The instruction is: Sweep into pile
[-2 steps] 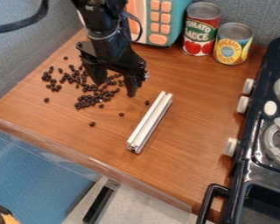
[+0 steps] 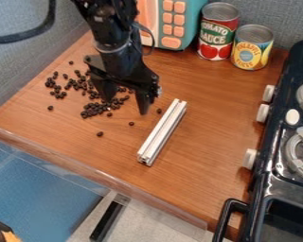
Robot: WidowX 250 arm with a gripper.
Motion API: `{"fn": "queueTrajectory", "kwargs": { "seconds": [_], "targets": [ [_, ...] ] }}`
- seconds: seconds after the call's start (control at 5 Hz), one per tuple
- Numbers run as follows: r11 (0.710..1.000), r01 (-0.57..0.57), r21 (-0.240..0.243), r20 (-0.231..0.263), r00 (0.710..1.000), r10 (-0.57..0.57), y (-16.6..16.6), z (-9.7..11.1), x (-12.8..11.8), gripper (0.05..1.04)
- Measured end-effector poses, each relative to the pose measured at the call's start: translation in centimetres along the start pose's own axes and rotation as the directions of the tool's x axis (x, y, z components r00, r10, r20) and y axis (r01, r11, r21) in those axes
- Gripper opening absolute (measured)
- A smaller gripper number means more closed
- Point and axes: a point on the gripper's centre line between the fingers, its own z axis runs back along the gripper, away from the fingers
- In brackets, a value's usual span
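The black gripper (image 2: pixel 125 106) hangs over the right part of the scattered dark beans, its fingers spread apart with nothing held between them. Dark beans (image 2: pixel 91 109) lie loosely spread on the left of the wooden counter, some hidden behind the gripper. A few single beans lie apart from the rest, one (image 2: pixel 100 133) toward the front edge. To the right of the gripper, a silver metal bar (image 2: pixel 162 133) rests diagonally on the counter, not touched by the gripper.
A teal and orange toy microwave (image 2: pixel 179 23) stands at the back, beside a tomato sauce can (image 2: pixel 218 31) and a pineapple can (image 2: pixel 252 47). The black stove (image 2: pixel 268 184) borders the right side. A clear rim runs along the wooden counter's (image 2: pixel 211 189) front edge.
The gripper has moved slightly down in the view, closer to the metal bar. The beans and bar look unmoved.
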Motion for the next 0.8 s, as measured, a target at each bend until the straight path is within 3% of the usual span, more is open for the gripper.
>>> {"fn": "queueTrajectory", "kwargs": {
  "seconds": [0.4,0.8],
  "targets": [
    [1.0,-0.002,-0.02,0.027,1.0,0.003,-1.5,0.4,0.1,1.001],
    [0.997,-0.06,0.045,-0.019,0.998,0.061,-3.4,-1.9,0.4,1.0]
  ]
}}
